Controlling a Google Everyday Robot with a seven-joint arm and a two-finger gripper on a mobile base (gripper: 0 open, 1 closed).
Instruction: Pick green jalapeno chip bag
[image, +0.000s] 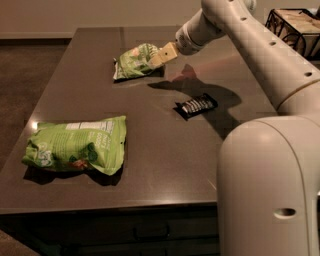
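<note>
The green jalapeno chip bag is the smaller crinkled pale green bag lying at the far middle of the dark table. My gripper is at the bag's right end, over or against its edge, on the end of my white arm that reaches in from the right. I cannot tell if it touches the bag.
A larger brighter green bag with a white label lies near the front left edge. A small black wrapped bar lies right of centre. A dark wire basket stands at the far right. My white arm base fills the front right.
</note>
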